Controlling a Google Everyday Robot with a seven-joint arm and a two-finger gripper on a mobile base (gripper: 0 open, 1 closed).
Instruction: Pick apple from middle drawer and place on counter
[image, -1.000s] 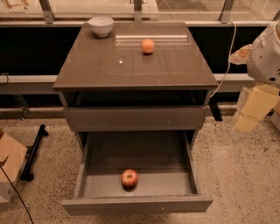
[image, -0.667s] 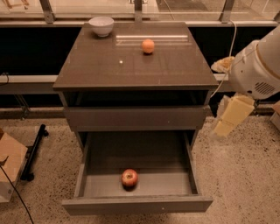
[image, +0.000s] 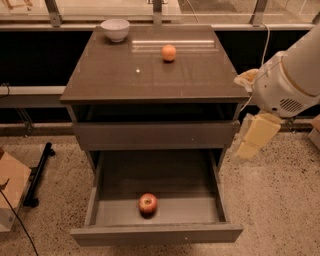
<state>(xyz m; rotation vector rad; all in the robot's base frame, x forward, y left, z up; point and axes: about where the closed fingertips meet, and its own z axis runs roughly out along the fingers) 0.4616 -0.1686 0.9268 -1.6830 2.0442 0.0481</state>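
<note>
The apple (image: 148, 203), red with yellowish patches, lies on the floor of the open middle drawer (image: 155, 233), near its front and a little left of centre. The counter (image: 150, 75) is the glossy dark-brown top of the cabinet. My gripper (image: 254, 137) hangs from the white arm at the right of the cabinet. It is level with the closed upper drawer front (image: 155, 135), above and to the right of the open drawer, and well apart from the apple. It holds nothing that I can see.
An orange fruit (image: 168, 52) and a white bowl (image: 115, 29) stand on the back of the counter. A cardboard box (image: 10, 192) and a black stand (image: 37, 175) lie on the floor at the left. Speckled floor lies to the right of the drawer.
The arm and gripper have moved left, closer to the cabinet's right side. The apple and drawer have not moved.
</note>
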